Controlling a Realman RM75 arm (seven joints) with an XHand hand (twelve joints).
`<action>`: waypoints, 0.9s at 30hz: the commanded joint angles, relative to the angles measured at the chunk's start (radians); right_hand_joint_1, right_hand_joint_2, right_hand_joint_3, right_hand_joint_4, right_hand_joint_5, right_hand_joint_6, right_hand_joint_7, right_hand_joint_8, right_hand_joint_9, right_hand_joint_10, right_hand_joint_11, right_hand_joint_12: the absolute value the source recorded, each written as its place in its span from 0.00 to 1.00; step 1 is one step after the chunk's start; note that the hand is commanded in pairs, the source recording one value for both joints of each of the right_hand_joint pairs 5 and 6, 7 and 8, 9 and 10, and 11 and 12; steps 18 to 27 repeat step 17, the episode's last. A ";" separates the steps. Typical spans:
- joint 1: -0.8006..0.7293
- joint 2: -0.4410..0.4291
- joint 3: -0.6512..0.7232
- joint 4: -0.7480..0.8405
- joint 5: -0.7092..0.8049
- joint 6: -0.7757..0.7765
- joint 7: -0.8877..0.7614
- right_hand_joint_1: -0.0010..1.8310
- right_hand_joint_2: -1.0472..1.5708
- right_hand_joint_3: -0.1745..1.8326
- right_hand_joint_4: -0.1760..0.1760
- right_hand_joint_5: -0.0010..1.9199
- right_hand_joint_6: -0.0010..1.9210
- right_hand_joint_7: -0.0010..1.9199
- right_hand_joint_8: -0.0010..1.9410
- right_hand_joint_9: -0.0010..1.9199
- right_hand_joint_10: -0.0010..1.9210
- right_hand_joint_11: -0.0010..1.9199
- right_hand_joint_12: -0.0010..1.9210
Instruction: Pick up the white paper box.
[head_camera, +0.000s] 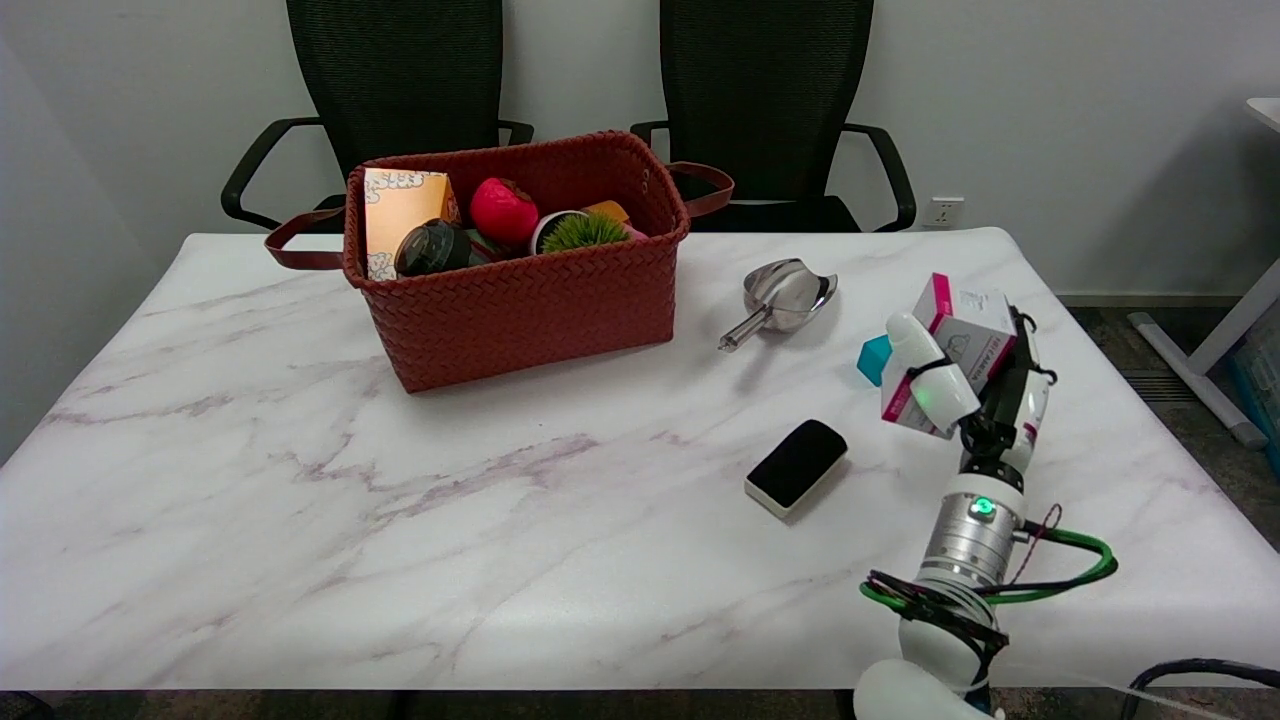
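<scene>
The white paper box (968, 330), with pink edges and pink print, is tilted and appears raised off the marble table (300, 480) at the right. My right hand (975, 385) grips it: a white thumb lies across its near face and the black fingers wrap behind it. The arm reaches in from the lower right.
A small teal object (873, 360) sits just left of the held box. A black-topped eraser block (797, 465) lies in front, a metal scoop (783, 297) further back. A red woven basket (520, 290) filled with items stands at the back left. Two black chairs behind the table.
</scene>
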 joint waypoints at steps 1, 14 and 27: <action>0.111 0.035 0.040 0.045 -0.127 -0.152 -0.021 0.63 0.76 0.02 0.50 0.20 0.20 0.47 0.46 0.42 0.42 0.45 0.45; 0.256 0.065 0.042 0.056 -0.128 -0.315 -0.101 0.65 0.78 0.27 0.50 0.21 0.21 0.49 0.48 0.43 0.43 0.44 0.44; 0.295 0.066 0.042 0.049 -0.129 -0.362 -0.102 0.65 0.78 0.28 0.50 0.22 0.22 0.49 0.48 0.43 0.43 0.44 0.44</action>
